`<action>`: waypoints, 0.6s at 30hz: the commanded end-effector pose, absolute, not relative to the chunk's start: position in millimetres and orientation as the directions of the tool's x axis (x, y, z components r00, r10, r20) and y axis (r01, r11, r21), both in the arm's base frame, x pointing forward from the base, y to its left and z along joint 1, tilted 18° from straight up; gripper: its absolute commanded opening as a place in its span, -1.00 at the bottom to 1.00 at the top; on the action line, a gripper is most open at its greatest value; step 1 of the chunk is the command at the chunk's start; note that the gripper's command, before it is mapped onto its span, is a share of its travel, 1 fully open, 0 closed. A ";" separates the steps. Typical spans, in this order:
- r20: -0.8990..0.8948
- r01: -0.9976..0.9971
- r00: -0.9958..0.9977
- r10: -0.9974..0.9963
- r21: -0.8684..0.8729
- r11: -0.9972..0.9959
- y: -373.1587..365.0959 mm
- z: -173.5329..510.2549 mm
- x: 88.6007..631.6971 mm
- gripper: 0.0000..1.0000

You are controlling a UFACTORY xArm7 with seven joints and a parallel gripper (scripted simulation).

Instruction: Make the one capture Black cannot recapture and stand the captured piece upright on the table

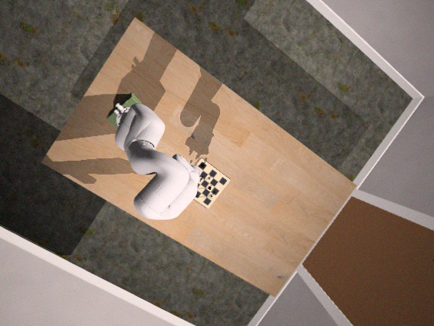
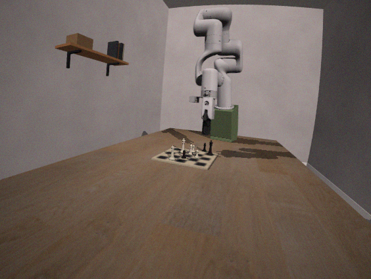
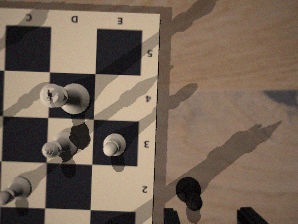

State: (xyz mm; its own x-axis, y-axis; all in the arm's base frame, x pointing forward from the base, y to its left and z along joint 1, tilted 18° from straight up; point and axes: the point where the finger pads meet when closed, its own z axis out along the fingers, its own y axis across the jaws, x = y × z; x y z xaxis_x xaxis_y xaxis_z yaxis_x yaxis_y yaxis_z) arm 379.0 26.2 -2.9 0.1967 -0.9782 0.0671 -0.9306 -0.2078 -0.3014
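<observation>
My gripper (image 2: pixel 206 133) (image 3: pixel 209 218) is open and empty, raised above the table beside the board's E side. A black pawn (image 3: pixel 188 189) stands upright on the table beside rank 2, near the fingers. The chessboard (image 2: pixel 194 166) (image 3: pixel 50 18) holds a tall white piece (image 3: pixel 76 98) on D4, a white piece (image 3: pixel 65 142) on D3, a white pawn (image 3: pixel 114 143) on E3 and a white piece (image 3: pixel 21 187) on C2. The exterior view shows a tall black piece (image 2: pixel 210 149) at the right and a short black piece (image 2: pixel 184 154) among white ones. The arm hides part of the board from above.
The wooden table (image 1: pixel 265 215) (image 2: pixel 138 214) extends around the board. The green base block (image 2: pixel 223 125) stands behind, under the arm. A wall shelf (image 2: pixel 95 56) with a box and dark books hangs at the left. Arm shadows cross the table.
</observation>
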 end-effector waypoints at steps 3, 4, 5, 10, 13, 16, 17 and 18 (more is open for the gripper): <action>0.077 -0.932 0.195 -0.978 -0.295 -0.209 25.5 14.5 373.3 -0.23; 0.076 -0.932 0.195 -0.978 -0.295 -0.209 25.6 15.1 373.1 -0.23; 0.076 -0.932 0.195 -0.978 -0.295 -0.209 25.6 15.6 372.9 -0.23; 0.076 -0.932 0.195 -0.978 -0.295 -0.209 25.7 16.1 372.7 1.00; 0.076 -0.932 0.195 -0.978 -0.295 -0.209 25.7 16.1 372.7 1.00; 0.076 -0.932 0.195 -0.978 -0.295 -0.209 25.7 16.1 372.7 1.00; 0.076 -0.932 0.195 -0.978 -0.295 -0.209 25.7 16.1 372.7 1.00; 0.076 -0.932 0.195 -0.978 -0.295 -0.209 25.7 16.1 372.7 1.00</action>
State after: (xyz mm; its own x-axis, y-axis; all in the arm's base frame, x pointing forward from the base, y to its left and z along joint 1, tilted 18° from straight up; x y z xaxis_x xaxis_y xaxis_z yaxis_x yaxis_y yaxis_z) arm 372.0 25.5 15.1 0.1974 -0.9778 0.0702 -0.9330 -0.2093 -0.2928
